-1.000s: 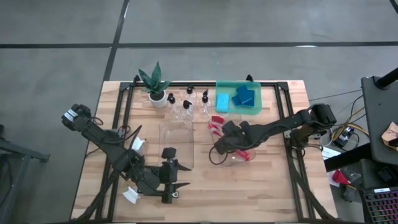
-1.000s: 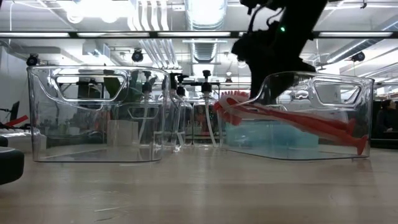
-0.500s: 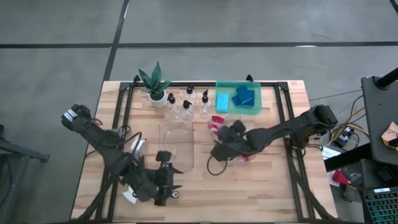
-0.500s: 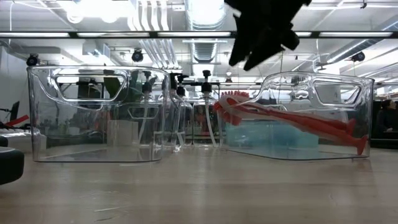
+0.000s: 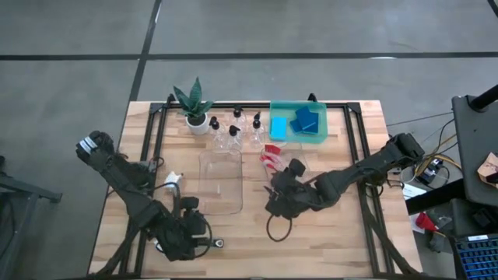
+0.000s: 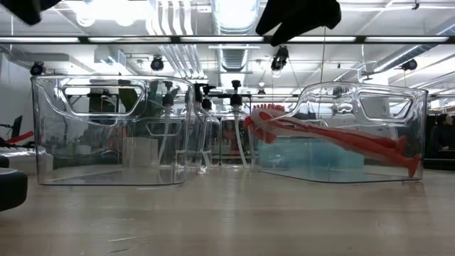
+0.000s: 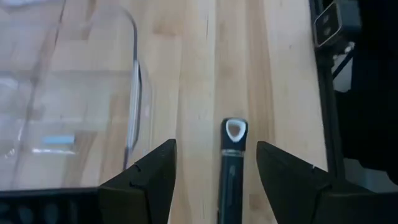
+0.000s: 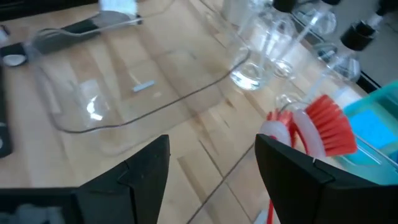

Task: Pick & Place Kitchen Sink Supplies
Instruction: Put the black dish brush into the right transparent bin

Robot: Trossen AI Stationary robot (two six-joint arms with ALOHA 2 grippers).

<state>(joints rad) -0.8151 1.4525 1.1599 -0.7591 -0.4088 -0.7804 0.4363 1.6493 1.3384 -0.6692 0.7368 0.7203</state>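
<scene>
1. The left claw sits at the lower left of the high view. Its wrist view shows the two fingers spread wide and empty, straddling a black-handled brush that lies flat on the table. Centring the handle between the fingers this way looks like a line-up for a pickup.

2. The right claw is at the middle of the high view, just below the right-hand clear bin. Its wrist view shows the fingers wide apart and holding nothing.

3. The red brushes lie in that right-hand bin, heads at the upper end and handles slanting down to the far wall, so they look already sorted.

4. The left-hand clear bin, mid-frame in the high view, appears empty. It lies near the black-handled brush, which makes it the likely home for that brush.

5. The small clear bottles stand in a group at the upper middle, just beside the potted plant, not yet binned.

6. The blue sponges rest in the green tray at the upper right, apart from both arms.
</scene>
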